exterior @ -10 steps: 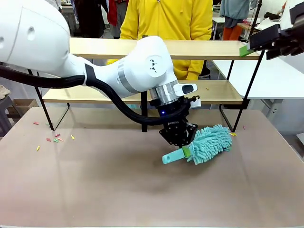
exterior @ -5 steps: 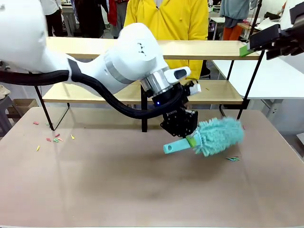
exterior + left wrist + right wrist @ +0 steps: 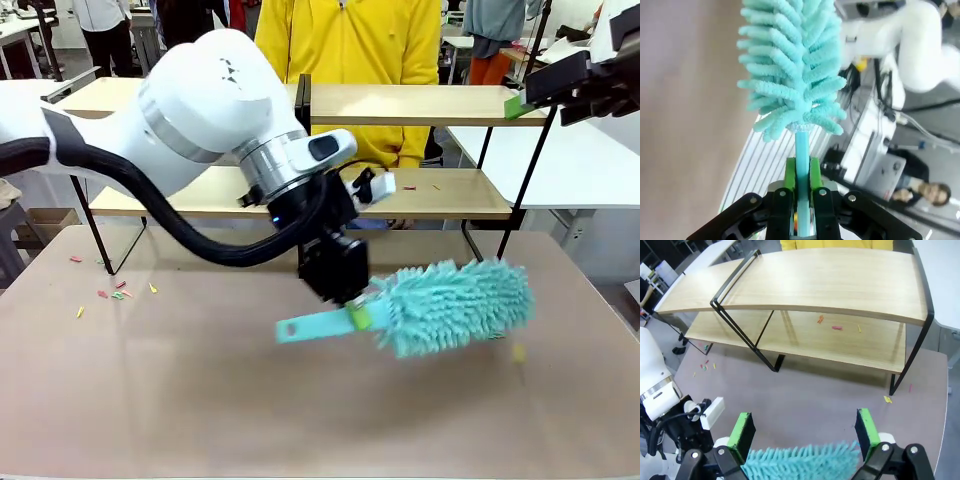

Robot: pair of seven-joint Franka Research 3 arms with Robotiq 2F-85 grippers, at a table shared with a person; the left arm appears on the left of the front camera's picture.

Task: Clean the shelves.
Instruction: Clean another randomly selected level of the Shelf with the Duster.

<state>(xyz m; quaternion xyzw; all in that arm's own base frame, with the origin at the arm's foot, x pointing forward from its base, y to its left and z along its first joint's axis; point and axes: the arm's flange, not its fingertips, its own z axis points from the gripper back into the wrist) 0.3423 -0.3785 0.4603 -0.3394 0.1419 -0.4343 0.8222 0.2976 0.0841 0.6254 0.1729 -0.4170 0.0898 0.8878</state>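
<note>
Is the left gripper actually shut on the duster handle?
Yes, shut. The left gripper has its green pads pressed against both sides of the teal duster's handle.

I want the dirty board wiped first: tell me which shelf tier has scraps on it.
The lower tier: small coloured scraps lie on it, while the top tier looks bare.

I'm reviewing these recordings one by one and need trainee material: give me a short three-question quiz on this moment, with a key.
1. True or false: the left end effector grips the duster by its handle.
2. The small coloured scraps on the shelves lie on which board? A. upper B. lower
3. Fill in: the right end effector is ____, its green pads spread wide high above the table.

Key: 1 true; 2 B; 3 open.
</note>
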